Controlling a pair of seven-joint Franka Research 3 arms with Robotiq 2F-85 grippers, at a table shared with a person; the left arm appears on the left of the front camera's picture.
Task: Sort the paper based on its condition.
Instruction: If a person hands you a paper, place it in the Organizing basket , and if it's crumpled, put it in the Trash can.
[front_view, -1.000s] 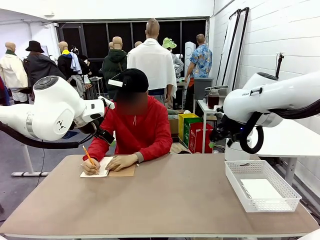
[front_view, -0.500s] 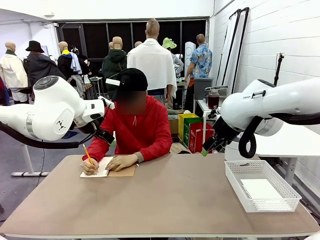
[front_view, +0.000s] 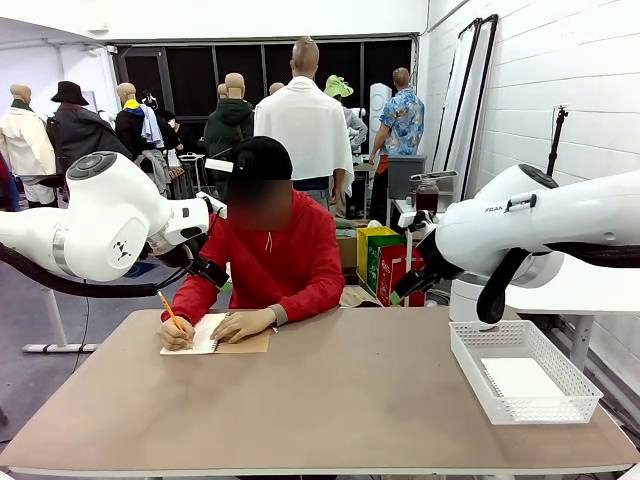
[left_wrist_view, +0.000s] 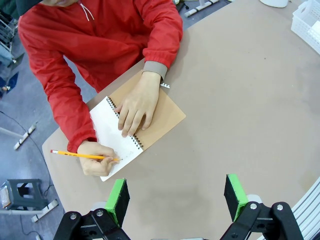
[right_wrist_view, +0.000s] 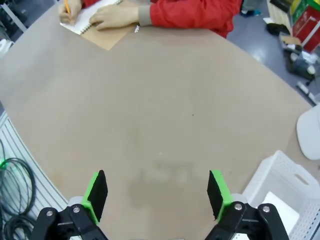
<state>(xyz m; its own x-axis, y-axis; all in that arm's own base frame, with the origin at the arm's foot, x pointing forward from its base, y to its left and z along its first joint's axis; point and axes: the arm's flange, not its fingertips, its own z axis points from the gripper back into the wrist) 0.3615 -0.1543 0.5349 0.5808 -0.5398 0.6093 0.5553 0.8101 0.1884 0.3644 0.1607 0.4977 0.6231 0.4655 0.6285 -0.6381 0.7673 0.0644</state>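
Observation:
One white sheet of paper (front_view: 520, 378) lies flat in the white basket (front_view: 467, 356) at the table's right end; a corner of it shows in the right wrist view (right_wrist_view: 281, 212). My right gripper (right_wrist_view: 156, 194) hangs open high over the bare middle of the table, with nothing between its green pads, left of the basket (right_wrist_view: 280, 172). My left gripper (left_wrist_view: 175, 189) is open and empty too, above the table near the person's notebook (left_wrist_view: 150, 117). In the front view it (front_view: 207, 270) sits beside the person's arm.
A person in a red top at the far side writes in a spiral notebook (front_view: 215, 338) with a brown cover, holding a pencil (front_view: 170, 312) in one hand and pressing the page with the other hand (front_view: 243, 322). The wide tabletop (front_view: 330, 400) between notebook and basket is bare.
My right arm has swung to the left, carrying its open gripper toward the table's middle. The left arm has stayed put. The person's pencil has shifted slightly.

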